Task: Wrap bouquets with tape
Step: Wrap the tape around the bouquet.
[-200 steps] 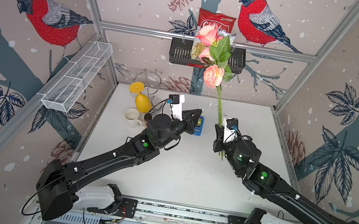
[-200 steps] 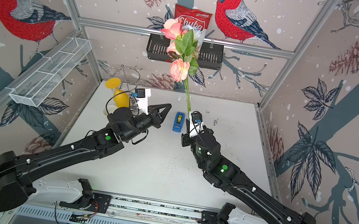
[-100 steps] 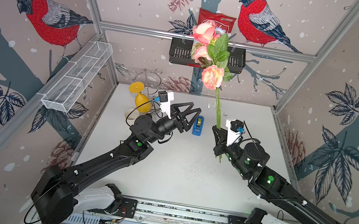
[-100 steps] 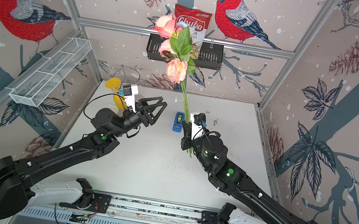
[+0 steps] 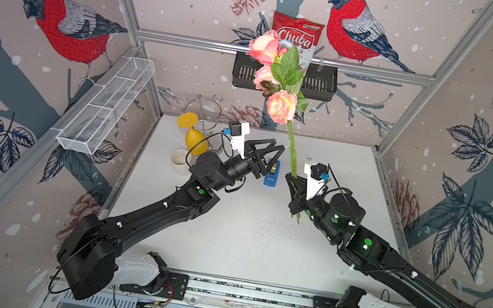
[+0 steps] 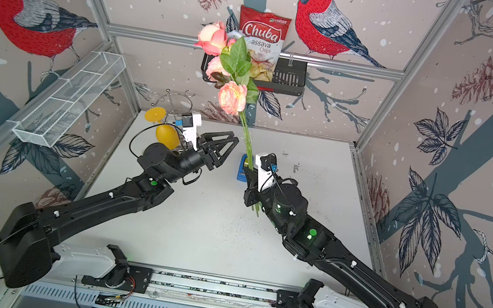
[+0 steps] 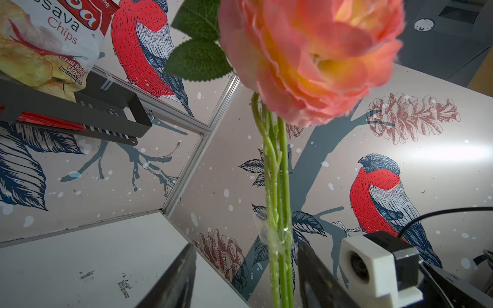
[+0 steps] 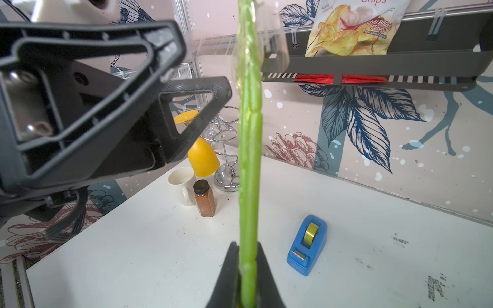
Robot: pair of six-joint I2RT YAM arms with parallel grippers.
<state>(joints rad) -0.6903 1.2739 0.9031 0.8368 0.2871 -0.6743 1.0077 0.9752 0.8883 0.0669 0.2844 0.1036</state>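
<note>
We log bouquet (image 5: 281,106) upright over desk (image 5: 241,236), stems clamped in right tool (image 5: 292,179), left tool (image 5: 277,146) apart just beside, tape (image 8: 306,244) on desk; risk: loose flap (image 7: 262,232) could catch a finger and peel.

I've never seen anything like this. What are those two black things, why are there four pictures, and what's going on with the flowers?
Those are two robot arms mounted on a rail. Each ends in a two-fingered gripper. Two pictures look down from overhead, nearly alike; the other two come from cameras on the arms' wrists. The right gripper is shut on the stems of the bouquet, holding it upright. The left gripper is open, close to the stems, holding nothing. On the white table are a blue tape dispenser, a mug, a spice jar and an upside-down yellow goblet at a wire rack. Some clear tape is already on the stems.
</note>
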